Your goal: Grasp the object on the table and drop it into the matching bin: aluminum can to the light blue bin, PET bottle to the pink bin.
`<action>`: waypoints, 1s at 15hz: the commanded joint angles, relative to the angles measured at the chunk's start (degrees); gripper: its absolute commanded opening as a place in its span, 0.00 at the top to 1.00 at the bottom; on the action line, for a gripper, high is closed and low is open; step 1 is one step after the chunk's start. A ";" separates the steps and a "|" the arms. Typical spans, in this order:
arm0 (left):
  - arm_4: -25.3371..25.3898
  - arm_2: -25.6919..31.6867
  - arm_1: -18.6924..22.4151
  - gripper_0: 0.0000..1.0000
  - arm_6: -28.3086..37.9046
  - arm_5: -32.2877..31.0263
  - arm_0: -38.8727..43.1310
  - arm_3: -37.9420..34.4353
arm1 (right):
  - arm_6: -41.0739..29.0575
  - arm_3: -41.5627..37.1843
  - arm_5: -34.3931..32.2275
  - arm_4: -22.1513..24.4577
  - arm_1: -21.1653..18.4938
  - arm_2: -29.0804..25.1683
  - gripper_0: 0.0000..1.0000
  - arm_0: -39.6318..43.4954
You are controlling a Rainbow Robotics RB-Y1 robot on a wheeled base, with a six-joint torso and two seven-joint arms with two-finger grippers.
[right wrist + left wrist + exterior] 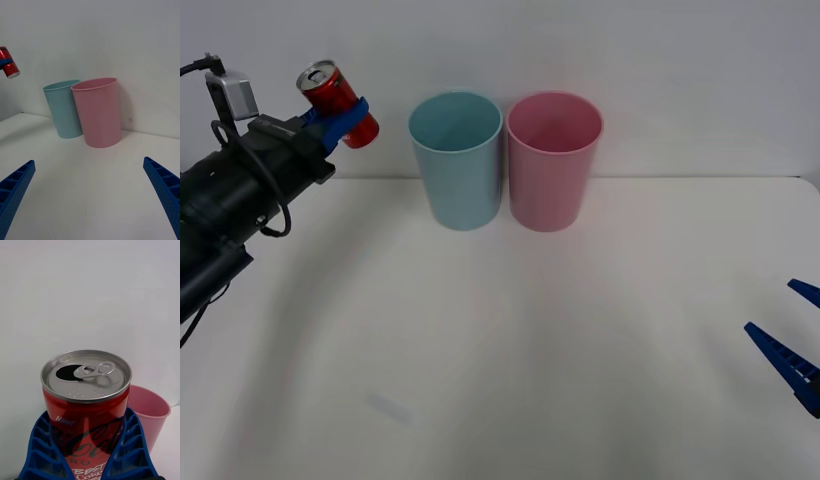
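My left gripper (345,118) is shut on the red aluminum can (335,98), holding it tilted in the air at the far left, above table height and left of the light blue bin (456,160). In the left wrist view the can (87,405) shows its silver opened lid between my blue fingers (41,446), with the pink bin (150,416) behind it. The pink bin (553,160) stands touching the light blue bin's right side at the back of the white table (510,350). My right gripper (795,335) rests open at the right edge, well above the table.
The right wrist view shows both bins, the light blue bin (63,108) and the pink bin (98,111), against a plain white wall, with the held can (9,64) high up beside them. A faint small mark (392,407) lies on the tabletop near the front left.
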 commanded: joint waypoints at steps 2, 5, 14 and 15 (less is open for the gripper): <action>-4.26 -0.99 -0.24 1.00 3.60 -0.06 -5.87 4.20 | 0.00 0.00 0.00 0.00 0.00 0.00 0.00 0.00; -6.37 -2.66 -1.12 1.00 2.19 -0.06 -12.64 12.38 | 0.00 0.00 0.00 0.00 0.00 0.00 0.00 0.00; -14.01 -3.36 -7.00 1.00 -5.02 -0.06 -30.74 35.14 | 0.00 0.00 0.00 0.00 0.00 0.00 0.00 0.00; -15.16 -2.92 -7.80 1.00 -5.46 -0.06 -32.06 36.72 | 0.00 0.00 0.00 0.00 0.00 0.00 0.00 0.00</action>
